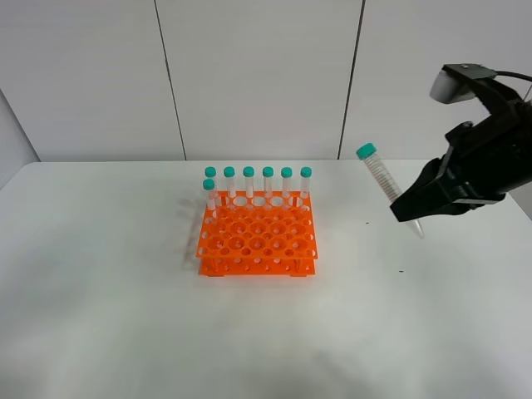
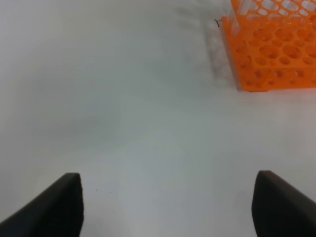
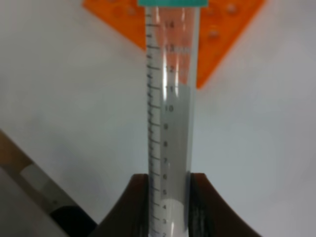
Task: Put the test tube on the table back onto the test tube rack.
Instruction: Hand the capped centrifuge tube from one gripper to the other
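Black angular right tool (image 1: 405, 207), grey wrist camera (image 1: 456, 84).

Teal-capped test tube (image 1: 381, 176) is held tilted, cap up, above white table (image 1: 100, 316), at 3 o'clock from orange test tube rack (image 1: 258, 237).

The worktop (image 1: 116, 316) is a plain white matte surface with a rounded corner at its far left. An orange rack (image 1: 258, 243) stands flat on it, a little left of the middle and toward the back half, with its long side facing the front. A faint grey shadow falls on the white just left of the rack. Two tiny dark specks (image 1: 367, 223) mark the surface to the right, well apart from the rack.
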Available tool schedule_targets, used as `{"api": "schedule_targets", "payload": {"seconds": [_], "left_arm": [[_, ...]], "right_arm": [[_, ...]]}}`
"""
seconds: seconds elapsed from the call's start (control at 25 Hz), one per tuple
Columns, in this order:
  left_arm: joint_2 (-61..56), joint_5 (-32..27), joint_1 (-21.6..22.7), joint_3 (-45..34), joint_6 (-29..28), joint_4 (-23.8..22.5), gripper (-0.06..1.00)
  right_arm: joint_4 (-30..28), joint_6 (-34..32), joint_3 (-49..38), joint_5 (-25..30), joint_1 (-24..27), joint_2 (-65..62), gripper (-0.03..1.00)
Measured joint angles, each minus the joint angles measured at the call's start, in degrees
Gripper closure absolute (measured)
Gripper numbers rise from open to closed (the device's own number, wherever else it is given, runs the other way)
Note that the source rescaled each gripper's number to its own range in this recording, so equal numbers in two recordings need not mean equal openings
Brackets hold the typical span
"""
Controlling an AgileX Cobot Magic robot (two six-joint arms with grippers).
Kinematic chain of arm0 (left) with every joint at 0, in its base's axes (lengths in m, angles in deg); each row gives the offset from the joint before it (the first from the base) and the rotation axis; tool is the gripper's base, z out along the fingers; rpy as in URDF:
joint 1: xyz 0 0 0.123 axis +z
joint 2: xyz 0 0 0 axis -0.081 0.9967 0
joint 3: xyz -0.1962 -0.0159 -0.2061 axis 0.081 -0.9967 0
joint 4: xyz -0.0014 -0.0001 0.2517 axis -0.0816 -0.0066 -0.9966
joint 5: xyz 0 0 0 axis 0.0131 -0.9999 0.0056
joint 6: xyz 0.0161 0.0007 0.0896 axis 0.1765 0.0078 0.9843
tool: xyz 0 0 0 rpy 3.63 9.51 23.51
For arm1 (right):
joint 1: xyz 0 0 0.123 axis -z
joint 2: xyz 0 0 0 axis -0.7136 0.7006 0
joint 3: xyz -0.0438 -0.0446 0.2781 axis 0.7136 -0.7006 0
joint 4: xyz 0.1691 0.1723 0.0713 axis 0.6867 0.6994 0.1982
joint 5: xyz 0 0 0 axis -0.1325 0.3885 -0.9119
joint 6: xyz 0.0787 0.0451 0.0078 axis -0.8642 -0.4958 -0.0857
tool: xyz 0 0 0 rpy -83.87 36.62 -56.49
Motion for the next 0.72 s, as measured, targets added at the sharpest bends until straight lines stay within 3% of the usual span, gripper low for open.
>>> {"api": "schedule_targets", "payload": {"seconds": [0.2,0.36,0.56,0.72], "left_arm": [[0.00,0.00,0.00,0.00,0.00,0.00,-0.03],[0.00,0.00,0.00,0.00,0.00,0.00,-0.03],[0.80,2.00,0.00,2.08,0.00,0.59,-0.03],[10.21,6.22,0.00,6.41,0.00,6.05,-0.03]], "right_arm": [[-0.39,-1.88,0.00,-6.54,-11.85,4.94,0.95],[0.40,0.52,0.17,-11.60,-18.81,9.22,0.95],[2.87,3.25,0.17,-13.56,-20.12,11.84,0.95],[3.28,3.51,0.17,-14.23,-20.12,11.96,0.95]]}}
